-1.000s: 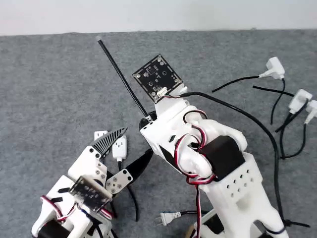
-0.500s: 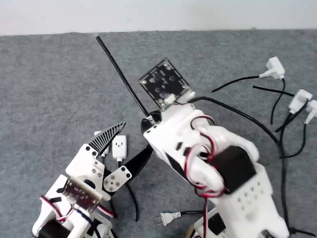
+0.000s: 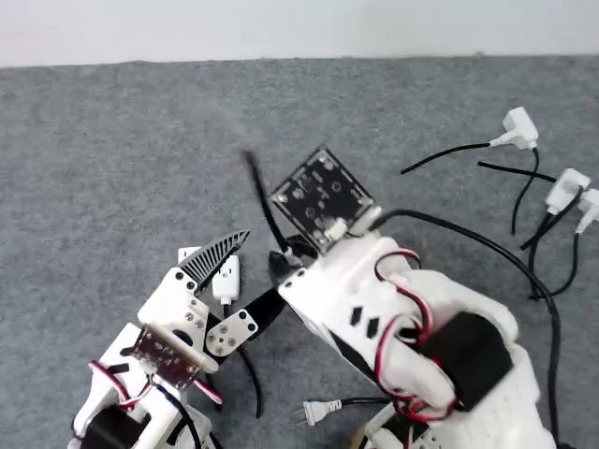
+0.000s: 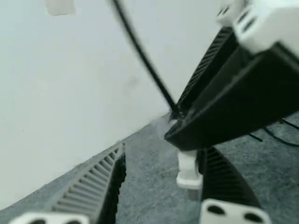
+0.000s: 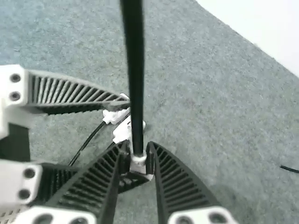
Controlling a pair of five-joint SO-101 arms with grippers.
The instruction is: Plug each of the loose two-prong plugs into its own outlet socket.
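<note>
My right gripper [image 3: 281,258] is shut on a small white two-prong plug [image 5: 137,162] whose stiff black cord [image 5: 134,70] sticks up out of the fingers. It hangs just beside a white outlet socket [image 3: 226,276] lying on the grey mat. My left gripper [image 3: 251,267] is open, one ribbed finger on each side of the socket and of the right gripper's tip. In the left wrist view the held plug [image 4: 188,172] pokes out under the right arm's black fingers [image 4: 233,102]. A second socket [image 3: 190,254] peeks out behind the left finger.
A loose two-prong plug [image 3: 318,410] lies by the near edge under the right arm. Three white plug ends [image 3: 519,126] [image 3: 566,192] [image 3: 590,210] with black cords lie at the far right. The grey mat [image 3: 112,168] is bare at the left and back.
The right arm has moved towards the near edge and leaned over, bringing the held plug slightly higher beside the socket; its cord now looks shorter and steeper. The left gripper shifted slightly and stays open.
</note>
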